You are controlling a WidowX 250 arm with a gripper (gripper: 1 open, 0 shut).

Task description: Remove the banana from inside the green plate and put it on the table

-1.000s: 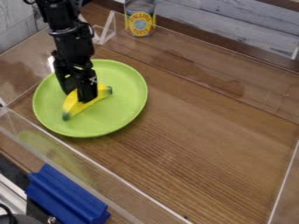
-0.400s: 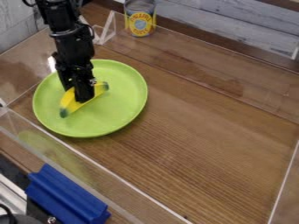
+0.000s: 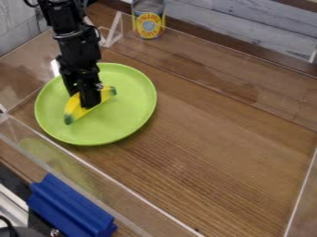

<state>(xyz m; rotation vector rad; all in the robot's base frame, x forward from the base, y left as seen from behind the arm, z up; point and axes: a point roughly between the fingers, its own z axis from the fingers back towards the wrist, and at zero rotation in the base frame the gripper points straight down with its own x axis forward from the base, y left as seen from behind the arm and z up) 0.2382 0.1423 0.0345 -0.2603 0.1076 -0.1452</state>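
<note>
A large lime-green plate [image 3: 130,116] lies on the left of the brown wood-grain table [image 3: 223,139]. Inside it rests the small yellow banana [image 3: 81,107] with dark tips, pointing from lower left to upper right. My black gripper [image 3: 87,98] comes down from the upper left onto the banana's middle. Its fingers are shut on the banana, which still lies on the plate. The gripper hides the banana's middle part.
A yellow-labelled can [image 3: 148,22] stands at the back beyond the plate. Clear acrylic walls [image 3: 161,199] edge the table. A blue object [image 3: 69,211] lies outside the front wall at lower left. Bare wood stretches to the right of the plate.
The gripper's fingers have closed onto the banana, and the banana shifted slightly in the plate. The arm itself stayed in place.
</note>
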